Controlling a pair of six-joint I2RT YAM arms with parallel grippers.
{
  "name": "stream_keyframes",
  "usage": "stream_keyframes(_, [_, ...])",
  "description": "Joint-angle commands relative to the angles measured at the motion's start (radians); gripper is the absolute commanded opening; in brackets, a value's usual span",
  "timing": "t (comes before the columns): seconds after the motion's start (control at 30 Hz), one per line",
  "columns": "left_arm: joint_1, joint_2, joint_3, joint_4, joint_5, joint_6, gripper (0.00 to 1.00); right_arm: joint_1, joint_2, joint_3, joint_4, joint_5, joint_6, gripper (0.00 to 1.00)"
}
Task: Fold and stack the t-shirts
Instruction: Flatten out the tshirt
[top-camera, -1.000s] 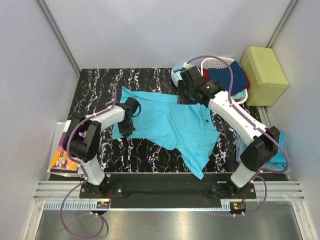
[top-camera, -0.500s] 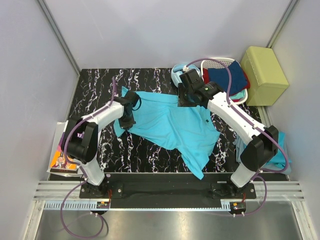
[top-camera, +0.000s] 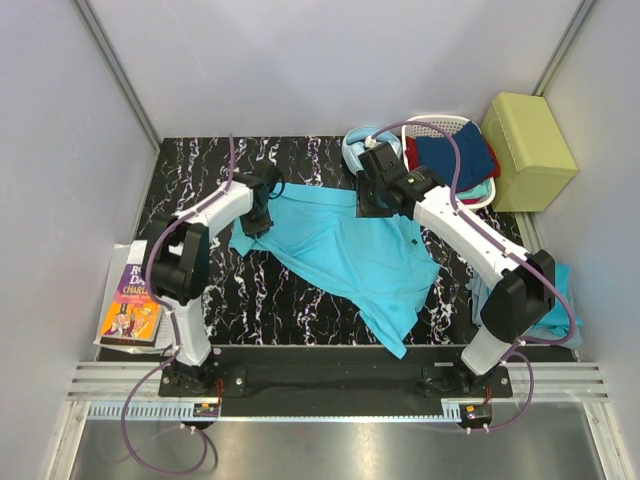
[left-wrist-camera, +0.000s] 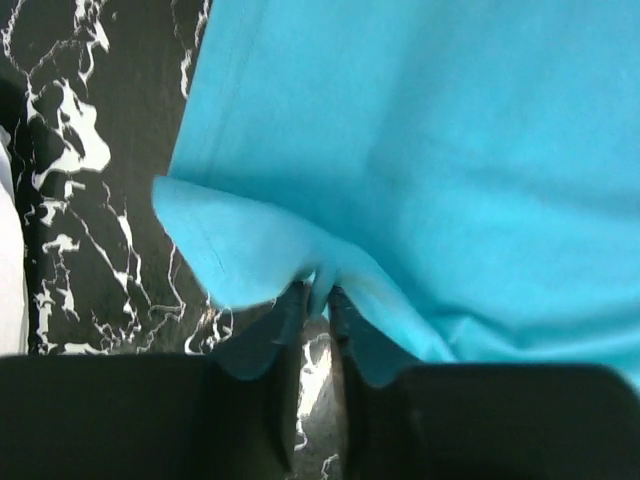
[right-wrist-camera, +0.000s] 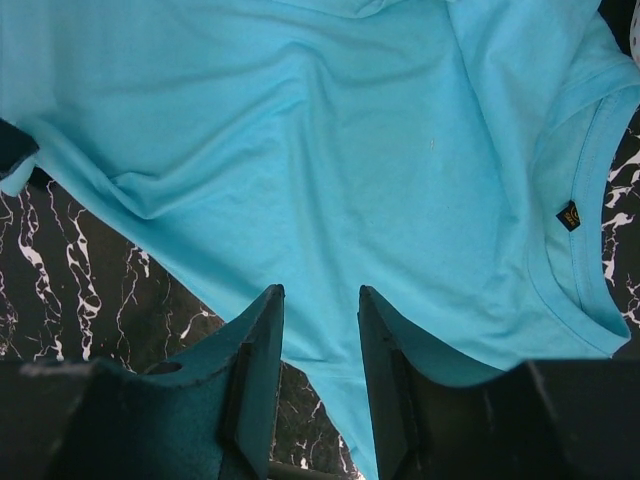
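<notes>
One turquoise t-shirt (top-camera: 350, 250) lies spread, slightly rumpled, across the black marbled table (top-camera: 190, 170). In the right wrist view the t-shirt (right-wrist-camera: 330, 130) fills the frame, with its collar and small black label at the right. My left gripper (top-camera: 262, 200) is at the shirt's front left edge. Its jaws are nearly together, pinching a small fold of the t-shirt (left-wrist-camera: 250, 240) at the left gripper (left-wrist-camera: 318, 288) tips. My right gripper (top-camera: 375, 195) hovers over the shirt's back edge. In its own view the right gripper (right-wrist-camera: 320, 295) is open with nothing between the fingers.
A white basket (top-camera: 432, 125) of dark blue and red clothes stands at the back right, with pale blue headphones (top-camera: 353, 148) beside it and a yellow-green box (top-camera: 527, 150) further right. More turquoise cloth (top-camera: 558, 300) lies off the right edge. A book (top-camera: 130, 305) lies off the left edge.
My left gripper has moved toward the back of the table, dragging the shirt's left edge with it. The right gripper has barely moved.
</notes>
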Motion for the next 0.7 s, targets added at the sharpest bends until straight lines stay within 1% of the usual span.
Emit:
stream_keyframes(0.0, [0.029, 0.062, 0.102, -0.002, -0.061, 0.018, 0.39, 0.008, -0.041, -0.008, 0.031, -0.017, -0.006, 0.43])
stream_keyframes(0.07, [0.034, 0.072, 0.134, -0.003, -0.093, 0.019, 0.51, 0.008, -0.039, -0.017, 0.033, -0.023, -0.005, 0.43])
stream_keyframes(0.1, [0.035, 0.070, 0.145, -0.014, -0.098, 0.023, 0.59, 0.008, -0.039, -0.017, 0.033, -0.026, -0.003, 0.43])
stream_keyframes(0.17, [0.034, 0.037, 0.149, -0.017, -0.115, 0.021, 0.63, 0.008, -0.041, -0.027, 0.036, -0.031, -0.002, 0.43])
stream_keyframes(0.27, [0.034, -0.034, 0.096, -0.013, -0.117, 0.010, 0.63, 0.008, -0.038, -0.031, 0.040, -0.034, -0.002, 0.43])
stream_keyframes(0.47, [0.020, -0.184, -0.131, 0.000, -0.045, -0.046, 0.61, 0.008, -0.036, -0.042, 0.051, -0.035, 0.003, 0.43])
stream_keyframes(0.5, [0.015, -0.200, -0.188, 0.009, -0.040, -0.059, 0.61, 0.008, -0.033, -0.044, 0.053, -0.035, 0.001, 0.43])
stream_keyframes(0.6, [0.006, -0.232, -0.269, 0.029, -0.017, -0.077, 0.60, 0.008, -0.027, -0.045, 0.054, -0.043, 0.001, 0.43])
stream_keyframes(0.67, [0.003, -0.234, -0.291, 0.039, -0.005, -0.079, 0.60, 0.006, -0.026, -0.048, 0.056, -0.046, 0.003, 0.43])
